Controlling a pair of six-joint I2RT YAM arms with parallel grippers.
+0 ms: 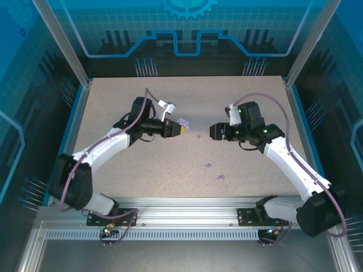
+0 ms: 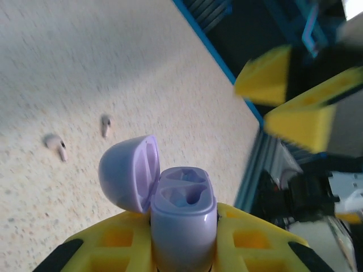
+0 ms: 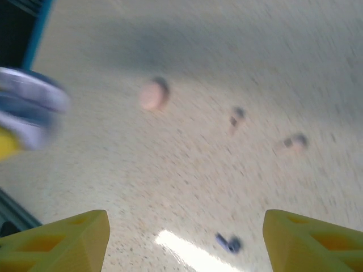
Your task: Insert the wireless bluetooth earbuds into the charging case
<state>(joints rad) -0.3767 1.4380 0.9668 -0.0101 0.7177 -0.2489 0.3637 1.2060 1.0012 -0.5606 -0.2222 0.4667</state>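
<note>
Left tool (image 1: 180, 128) is clamped on the lower body of the lilac charging case (image 2: 182, 218) and holds it clear of the tabletop (image 1: 142, 170), lid (image 2: 127, 170) flipped open and both sockets exposed. Left arm reaches forward and inward, wrist roughly level, tool pointing toward the right arm. Right tool (image 1: 212, 131) faces it from just across the gap with its jaws wide and nothing between them; the right forearm angles in low from the right side. Two lilac earbuds (image 1: 209, 166) (image 1: 220, 178) lie loose on the tabletop, nearer the bases than both tools. Two pale earbuds (image 2: 55, 143) (image 2: 105, 124) lie beyond the case in the left wrist view. Judgement: the buds are very light, hard, smooth and likely to skid or flick away. Best pinched across the bulb end, leaving the stem free to drop into a socket. Right wrist view is motion-blurred.
</note>
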